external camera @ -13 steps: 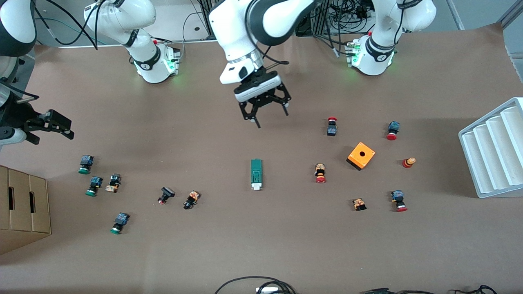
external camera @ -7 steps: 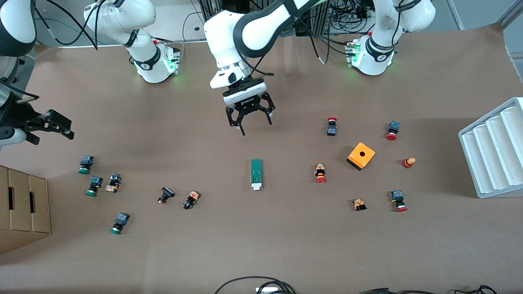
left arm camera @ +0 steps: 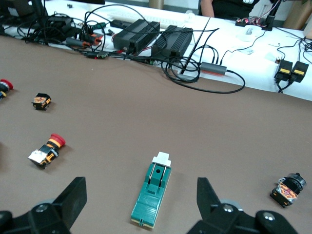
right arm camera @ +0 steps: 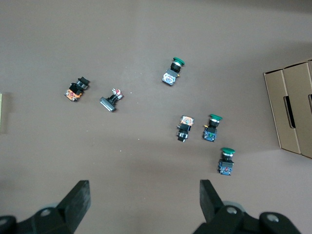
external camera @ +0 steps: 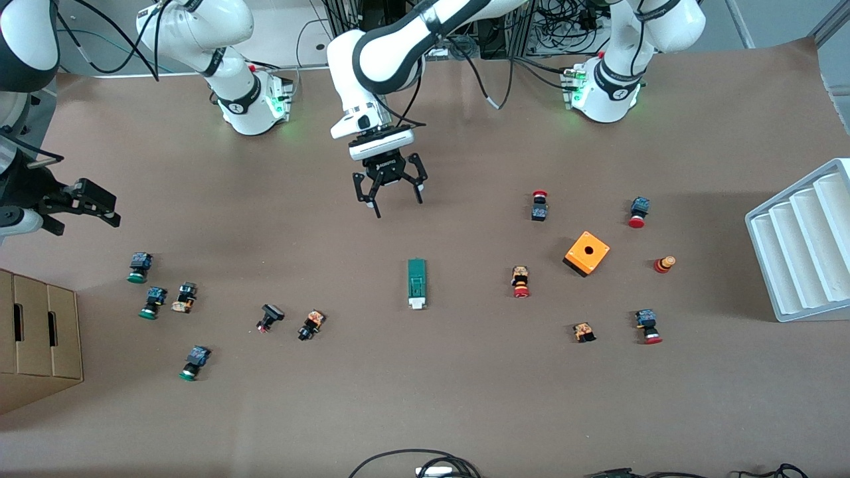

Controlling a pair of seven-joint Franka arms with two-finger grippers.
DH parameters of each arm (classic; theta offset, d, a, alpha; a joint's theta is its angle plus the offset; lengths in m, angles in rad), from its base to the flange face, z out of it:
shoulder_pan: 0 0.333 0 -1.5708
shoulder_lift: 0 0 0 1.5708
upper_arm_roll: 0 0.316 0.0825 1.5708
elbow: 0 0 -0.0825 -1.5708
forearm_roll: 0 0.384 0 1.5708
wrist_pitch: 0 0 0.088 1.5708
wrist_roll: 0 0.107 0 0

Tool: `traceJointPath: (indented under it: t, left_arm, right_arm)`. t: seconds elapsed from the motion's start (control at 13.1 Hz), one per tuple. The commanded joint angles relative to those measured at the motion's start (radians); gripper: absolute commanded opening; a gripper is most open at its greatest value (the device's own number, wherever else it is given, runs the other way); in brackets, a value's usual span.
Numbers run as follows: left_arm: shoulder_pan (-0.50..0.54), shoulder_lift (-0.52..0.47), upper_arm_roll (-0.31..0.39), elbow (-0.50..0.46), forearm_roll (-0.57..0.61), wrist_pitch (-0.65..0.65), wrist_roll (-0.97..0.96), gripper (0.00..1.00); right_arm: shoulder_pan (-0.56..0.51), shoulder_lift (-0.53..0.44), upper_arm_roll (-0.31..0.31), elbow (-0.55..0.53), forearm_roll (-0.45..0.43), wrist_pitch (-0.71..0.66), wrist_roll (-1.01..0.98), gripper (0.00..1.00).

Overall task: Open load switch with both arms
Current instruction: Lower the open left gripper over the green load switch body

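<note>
The load switch (external camera: pixel 416 283), a narrow green block with a white end piece, lies flat near the middle of the table. That white end is the end nearer the front camera. My left gripper (external camera: pixel 398 204) hangs open above the table, over bare surface between the switch and the robots' bases. In the left wrist view the load switch (left arm camera: pixel 152 195) lies between the open fingers of the left gripper (left arm camera: pixel 140 192) and well below them. My right gripper (external camera: pixel 86 219) waits open in the air at the right arm's end of the table. The right gripper (right arm camera: pixel 144 192) holds nothing.
An orange box with a hole (external camera: pixel 587 253) and red-capped push buttons (external camera: pixel 520 281) lie toward the left arm's end, with a white ribbed tray (external camera: pixel 803 242) at that edge. Green-capped buttons (external camera: pixel 152 302) and a cardboard box (external camera: pixel 36 338) sit toward the right arm's end. Cables (external camera: pixel 418 465) lie at the front edge.
My left gripper has come down and shifted toward the right arm's end, still open. The right arm and the load switch have not moved.
</note>
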State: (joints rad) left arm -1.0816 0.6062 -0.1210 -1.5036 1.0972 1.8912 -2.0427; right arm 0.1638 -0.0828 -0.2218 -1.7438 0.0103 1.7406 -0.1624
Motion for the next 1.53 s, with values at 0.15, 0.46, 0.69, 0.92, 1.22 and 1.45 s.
traceJointPath:
  t: [0.15, 0.46, 0.69, 0.92, 1.22, 1.45]
  left_arm:
    - [-0.043, 0.047, 0.014, -0.006, 0.093, 0.0, -0.04, 1.0]
    - [-0.046, 0.073, 0.014, -0.013, 0.15, 0.0, -0.152, 1.0]
    - [-0.046, 0.096, 0.014, -0.015, 0.168, 0.0, -0.188, 1.0]
    - [-0.044, 0.093, 0.014, -0.03, 0.17, 0.002, -0.188, 1.0]
    - [-0.044, 0.083, 0.02, -0.072, 0.176, 0.075, -0.188, 1.0]
    - [-0.037, 0.008, 0.02, -0.162, 0.21, 0.146, -0.191, 1.0]
  right_arm:
    - [0.0, 0.011, 0.004, 0.023, -0.029, 0.0, 0.0, 1.0]
    - [0.002, 0.009, 0.002, 0.024, -0.029, 0.0, 0.0, 1.0]
    - [0.002, 0.011, 0.004, 0.024, -0.029, 0.0, 0.0, 1.0]
    - [0.002, 0.011, 0.004, 0.024, -0.029, 0.0, 0.0, 1.0]
    - [0.0, 0.011, 0.004, 0.024, -0.029, 0.0, 0.0, 1.0]
    - [0.002, 0.011, 0.004, 0.024, -0.029, 0.0, 0.0, 1.0]
